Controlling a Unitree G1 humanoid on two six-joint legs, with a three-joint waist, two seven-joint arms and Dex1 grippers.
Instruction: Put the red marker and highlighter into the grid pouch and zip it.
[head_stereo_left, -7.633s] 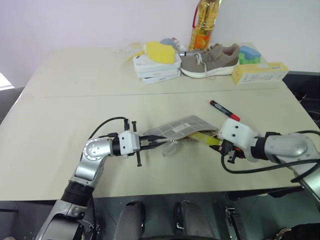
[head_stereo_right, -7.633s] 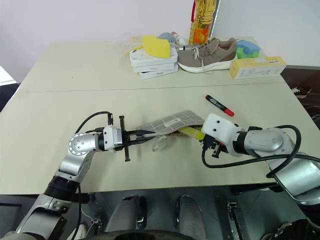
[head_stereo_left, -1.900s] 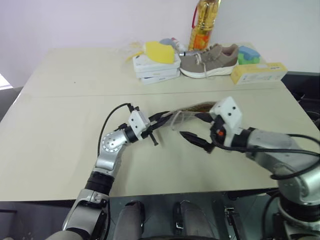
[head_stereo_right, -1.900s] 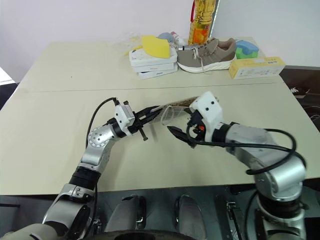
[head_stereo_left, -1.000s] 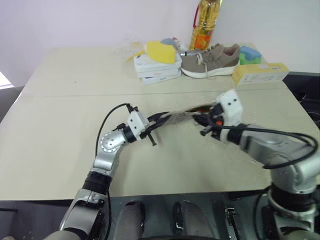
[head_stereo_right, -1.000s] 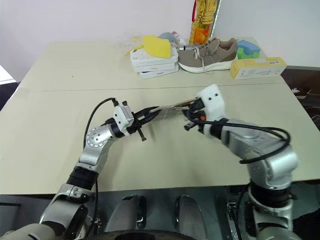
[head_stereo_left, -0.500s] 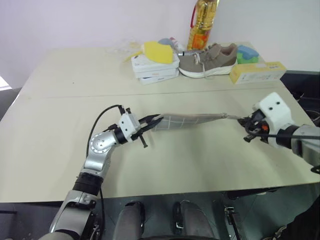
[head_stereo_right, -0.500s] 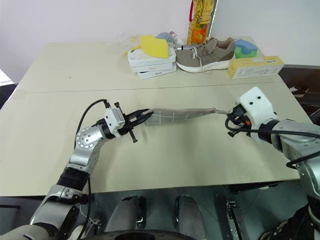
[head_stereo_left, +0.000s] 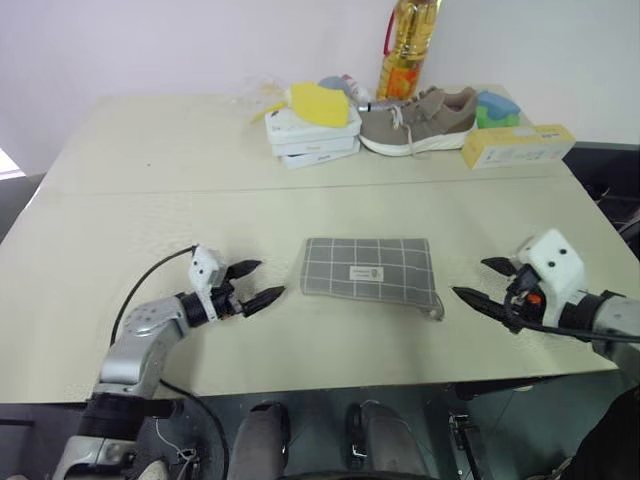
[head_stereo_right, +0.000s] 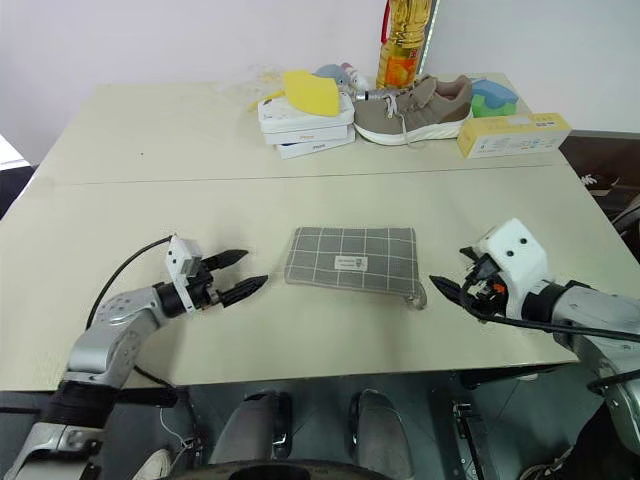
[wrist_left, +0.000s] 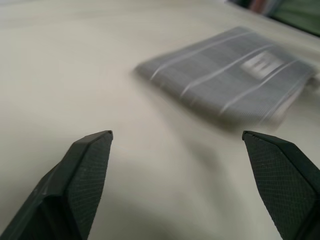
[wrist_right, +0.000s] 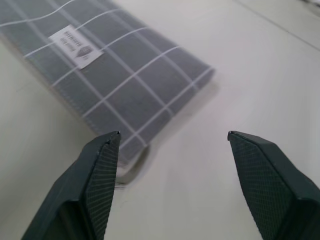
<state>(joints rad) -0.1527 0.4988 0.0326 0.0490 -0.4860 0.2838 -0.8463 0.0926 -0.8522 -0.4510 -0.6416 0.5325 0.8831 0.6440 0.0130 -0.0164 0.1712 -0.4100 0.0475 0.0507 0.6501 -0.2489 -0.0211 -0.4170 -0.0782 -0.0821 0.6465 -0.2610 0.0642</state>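
Head views showed the grid pouch (head_stereo_left: 368, 271) lying flat on the table (head_stereo_left: 150, 200), well clear of the table's near edge and roughly midway between my two grippers. My left gripper (head_stereo_left: 253, 283) hovered to the pouch's left, its fingers spread wide and holding nothing. My right gripper (head_stereo_left: 482, 280) hung to the pouch's right, its fingers likewise parted and empty. Neither touched the pouch.

I judged the task to be at its close: the pouch looked shut along its edges, with no gaping mouth, and neither the red marker nor the highlighter lay anywhere on the table around it, so I took them to be inside, though I could not see that directly. Whether the zipper was drawn fully home I could not tell; the cord loop (head_stereo_right: 420, 298) trailed from the pouch's near right corner, on the side of my right gripper. The next move, as I reckoned it, called only for checking that corner and, if the zip stood short, pinching the loop with my right gripper while the left steadied the opposite end.

The pouch itself looked flat and smooth, grey cloth crossed by white grid lines, a small white label (wrist_right: 76, 40) at its centre, and barely bulged.
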